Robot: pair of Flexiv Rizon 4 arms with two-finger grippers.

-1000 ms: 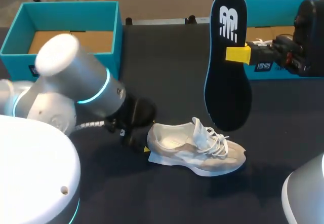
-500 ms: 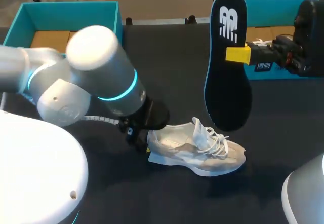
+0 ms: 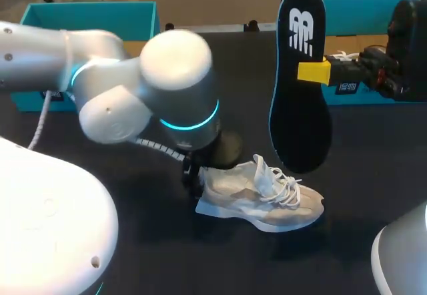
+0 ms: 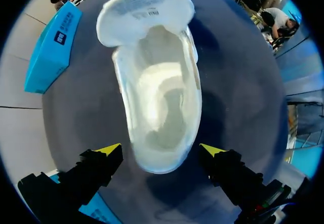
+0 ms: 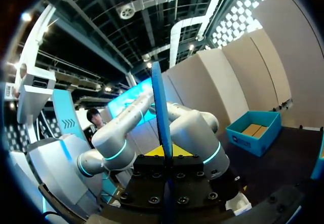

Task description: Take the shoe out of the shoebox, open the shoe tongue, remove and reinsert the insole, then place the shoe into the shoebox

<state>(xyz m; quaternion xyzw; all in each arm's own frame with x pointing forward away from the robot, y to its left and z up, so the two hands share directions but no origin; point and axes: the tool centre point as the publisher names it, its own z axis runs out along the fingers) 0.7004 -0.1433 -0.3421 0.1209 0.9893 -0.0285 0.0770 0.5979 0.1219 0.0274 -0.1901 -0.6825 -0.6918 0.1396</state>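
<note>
A: While the right arm holds the insole (image 3: 300, 81) aloft, where do we locate the shoe (image 3: 260, 198)?

B: We locate it outside both boxes. It stands on its sole on the dark tabletop (image 3: 227, 75), heel toward our left arm, toe toward the right. The laces lie loose over the forepart.

A: What do we record for the left pincer (image 4: 160, 149)?

B: We record it as wide. In the left wrist view its two yellow fingertips (image 4: 109, 149) stand one on each side of the heel, each with a visible gap to the shoe. The same view looks straight into the shoe's opening. The tongue (image 4: 146, 10) is folded up and forward at the far end, and the inner bed is pale and bare. In the head view the left arm covers most of this pincer, which sits at the heel.

A: And the right pincer (image 3: 313, 71)?

B: We record it as clamped on the insole, gripping it at mid-length from the side. The insole hangs upright, its black face with the white mark toward the head camera and its edge blue. Its lower end is above the laces. In the right wrist view we see the insole (image 5: 162, 117) edge-on, rising from between the fingers.

A: Where do the shoeboxes stand?

B: One teal shoebox (image 3: 93, 15) stands at the far left of the tabletop, and a second teal shoebox (image 3: 360, 15) at the far right, behind the right pincer.
</note>
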